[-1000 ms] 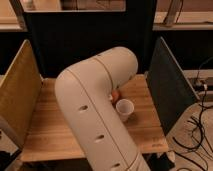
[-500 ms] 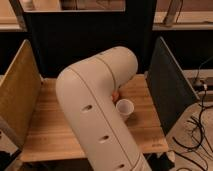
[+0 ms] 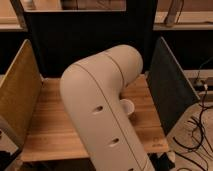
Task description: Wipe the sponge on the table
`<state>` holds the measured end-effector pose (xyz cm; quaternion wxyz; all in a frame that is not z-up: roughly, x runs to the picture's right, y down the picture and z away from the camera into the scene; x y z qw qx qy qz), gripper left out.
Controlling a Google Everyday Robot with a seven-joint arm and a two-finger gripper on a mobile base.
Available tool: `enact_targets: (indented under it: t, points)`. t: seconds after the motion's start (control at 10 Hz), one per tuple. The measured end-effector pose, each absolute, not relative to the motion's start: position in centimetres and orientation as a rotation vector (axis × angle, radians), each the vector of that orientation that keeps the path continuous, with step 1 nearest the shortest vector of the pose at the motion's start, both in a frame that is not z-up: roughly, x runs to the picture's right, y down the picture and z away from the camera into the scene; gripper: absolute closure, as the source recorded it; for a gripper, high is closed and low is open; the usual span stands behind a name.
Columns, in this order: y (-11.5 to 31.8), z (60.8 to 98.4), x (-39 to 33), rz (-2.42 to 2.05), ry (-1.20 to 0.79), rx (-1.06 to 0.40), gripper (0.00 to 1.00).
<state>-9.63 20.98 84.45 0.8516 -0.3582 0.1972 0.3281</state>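
Looming pale arm (image 3: 102, 115) over wooden bench (image 3: 47, 125); gripper and sponge hidden behind it, grip state untellable; side panels (image 3: 170, 85) flanking

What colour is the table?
The table is light wood with plank grain, shown in the camera view. The pincer is out of sight, presumably behind the arm.

The pale, rounded arm (image 3: 102, 115) fills the middle of the view. Its thick lower link (image 3: 112, 142) rises from the bottom edge, leaning up and to the left, with three small dark holes along its side. At a broad elbow (image 3: 85, 82) it bends, and the upper link (image 3: 125, 60) runs right and away from the camera. The tool is hidden somewhere behind this bulk.
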Motion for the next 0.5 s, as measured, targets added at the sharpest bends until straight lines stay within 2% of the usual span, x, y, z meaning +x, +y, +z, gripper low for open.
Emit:
enact_targets:
  t: [0.5]
  points:
    - [15.2, 86.7, -5.9, 0.776, 0.440, -0.620, 0.89]
